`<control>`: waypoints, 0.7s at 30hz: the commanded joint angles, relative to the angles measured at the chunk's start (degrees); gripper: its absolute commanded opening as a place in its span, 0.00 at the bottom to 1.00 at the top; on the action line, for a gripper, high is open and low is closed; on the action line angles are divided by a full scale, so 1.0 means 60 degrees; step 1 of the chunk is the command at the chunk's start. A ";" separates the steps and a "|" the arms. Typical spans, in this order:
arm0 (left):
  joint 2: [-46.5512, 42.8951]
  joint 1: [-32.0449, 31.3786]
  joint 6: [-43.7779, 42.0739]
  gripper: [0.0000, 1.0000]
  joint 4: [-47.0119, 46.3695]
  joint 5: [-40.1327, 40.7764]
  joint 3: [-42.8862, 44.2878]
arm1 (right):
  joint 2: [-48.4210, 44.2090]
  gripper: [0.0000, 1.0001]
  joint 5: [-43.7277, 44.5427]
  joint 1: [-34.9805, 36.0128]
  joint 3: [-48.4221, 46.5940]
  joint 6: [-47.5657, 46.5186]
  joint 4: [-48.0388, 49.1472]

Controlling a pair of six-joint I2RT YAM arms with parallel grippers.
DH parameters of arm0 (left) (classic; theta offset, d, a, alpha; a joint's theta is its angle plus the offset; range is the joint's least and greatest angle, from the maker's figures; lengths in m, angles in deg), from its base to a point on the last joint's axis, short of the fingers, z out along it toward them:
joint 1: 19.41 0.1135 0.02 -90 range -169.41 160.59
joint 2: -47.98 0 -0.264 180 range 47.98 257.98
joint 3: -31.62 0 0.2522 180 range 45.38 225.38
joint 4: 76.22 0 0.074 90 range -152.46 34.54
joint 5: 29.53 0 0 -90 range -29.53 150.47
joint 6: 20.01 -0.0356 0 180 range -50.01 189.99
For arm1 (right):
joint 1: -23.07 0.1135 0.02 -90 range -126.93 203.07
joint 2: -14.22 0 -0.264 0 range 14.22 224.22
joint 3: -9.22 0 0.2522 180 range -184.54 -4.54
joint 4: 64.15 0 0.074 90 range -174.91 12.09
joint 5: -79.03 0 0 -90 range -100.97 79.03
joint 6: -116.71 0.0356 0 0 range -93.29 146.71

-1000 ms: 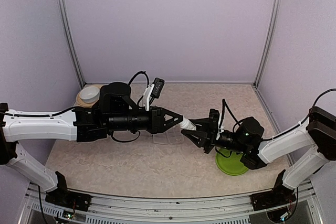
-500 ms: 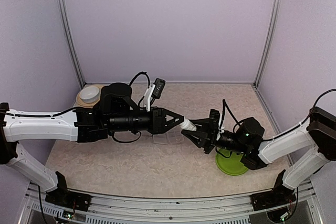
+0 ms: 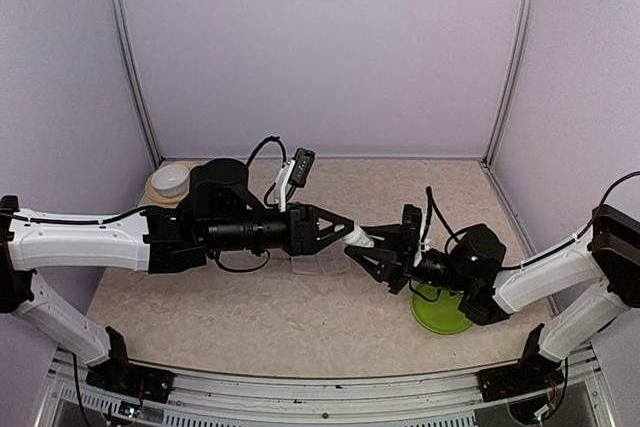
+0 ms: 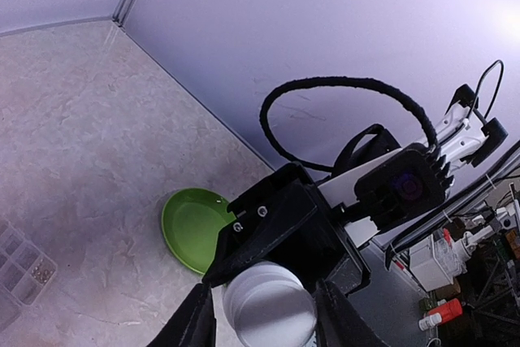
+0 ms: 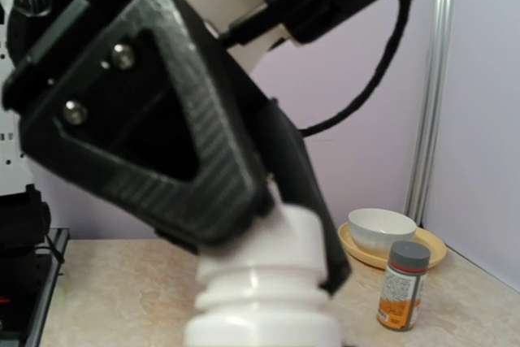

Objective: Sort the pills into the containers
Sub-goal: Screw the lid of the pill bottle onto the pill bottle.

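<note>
Sorting apparently early: right pincer (image 3: 365,250) grips white bottle (image 5: 268,298), left pincer (image 4: 268,318) straddles its cap (image 4: 268,298), grip indeterminate; container (image 3: 322,265) at 7 o'clock awaits filling.

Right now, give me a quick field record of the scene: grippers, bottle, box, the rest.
right gripper: shut on white bottle, above table
left gripper: around bottle's cap, contact unclear
pill box: on table near both grippers
green plate: on table under right arm
bowl: on tan plate, orange-labelled bottle beside it
</note>
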 commanded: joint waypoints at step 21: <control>-0.0440 0.0061 -0.0838 0.27 0.0400 0.0092 -0.0285 | 0.0135 0.00 -0.0331 0.0224 -0.0700 0.0226 -0.0427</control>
